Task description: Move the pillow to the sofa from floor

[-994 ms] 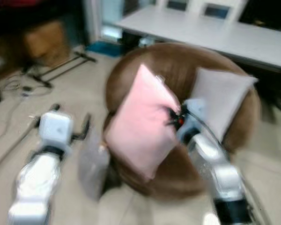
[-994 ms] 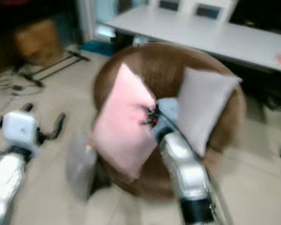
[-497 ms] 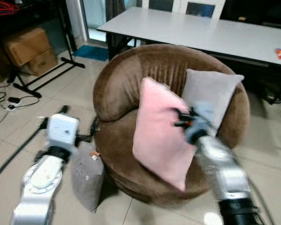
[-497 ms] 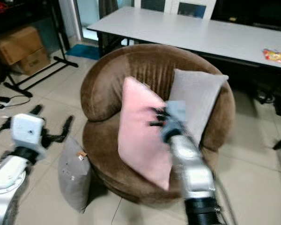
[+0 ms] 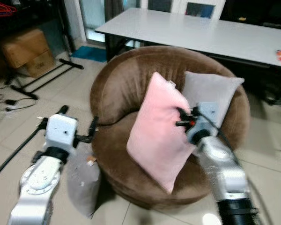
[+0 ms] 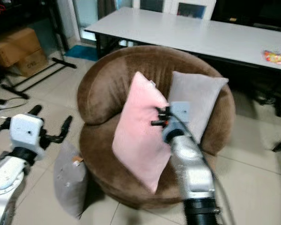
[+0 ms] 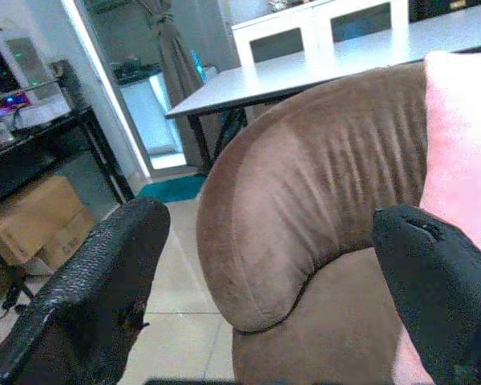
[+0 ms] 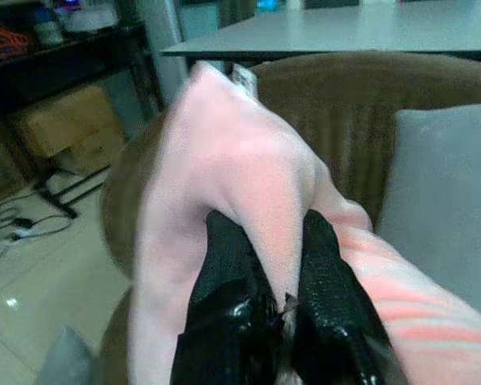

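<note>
Pinching the soft pink square pillow [image 5: 159, 131], the right pincer [image 8: 268, 309] is clamped; release advised once seated on the round brown velvet sofa [image 5: 126, 84]. Left pincer [image 7: 264, 297] is spread, empty.

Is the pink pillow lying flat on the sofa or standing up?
Neither: the pink pillow hangs tilted in the air over the sofa seat, pinched by the right pincer.

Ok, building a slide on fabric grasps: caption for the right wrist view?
Right gripper pinching a fold of the pink pillow over the brown sofa, grey pillow beside it.
</note>
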